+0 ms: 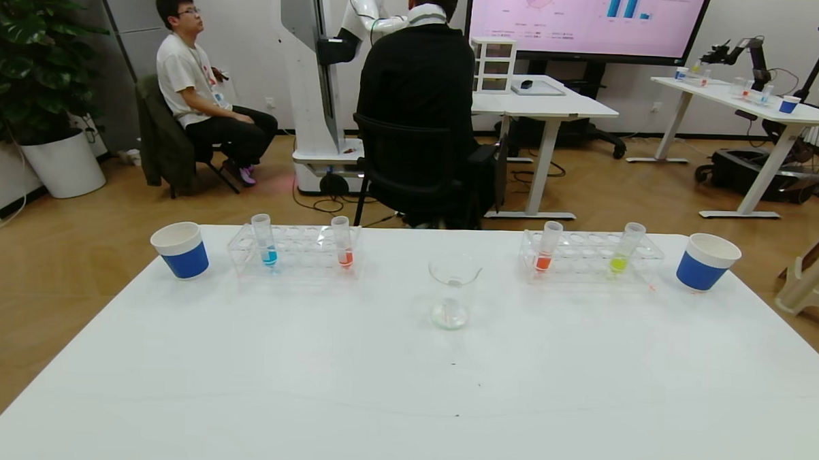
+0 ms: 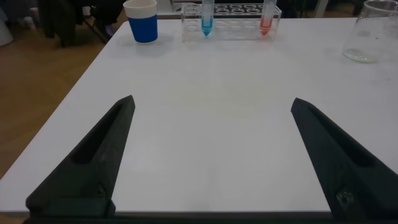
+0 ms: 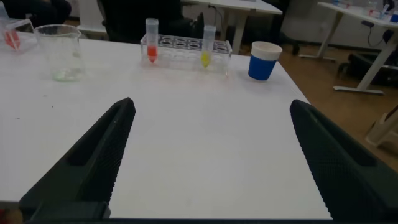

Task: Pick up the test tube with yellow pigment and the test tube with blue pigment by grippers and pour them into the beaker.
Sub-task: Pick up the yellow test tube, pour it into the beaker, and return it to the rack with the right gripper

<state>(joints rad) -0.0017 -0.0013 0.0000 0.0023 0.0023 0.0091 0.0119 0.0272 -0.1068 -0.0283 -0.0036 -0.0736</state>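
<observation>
Black and spread wide, the left gripper (image 2: 211, 155) hangs low over the near part of the white surface (image 2: 205, 124), holding nothing. Well ahead of it stands a clear rack (image 2: 230, 25) holding the test tube with blue pigment (image 2: 207, 18) upright and, at the rack's other end, an orange-red tube (image 2: 266, 18). A blue-and-white paper cup (image 2: 143, 22) stands just beyond the rack's outer end, and the beaker (image 2: 372, 34) is off toward the middle of the surface.

The right gripper (image 3: 208, 155) is likewise wide open and empty above the bare surface. Far ahead of it a second rack (image 3: 186, 53) carries the test tube with yellow pigment (image 3: 206, 46) and another orange-red tube (image 3: 151, 43), both upright. A second paper cup (image 3: 264, 60) stands at that rack's outer side, the beaker toward the centre.
</observation>
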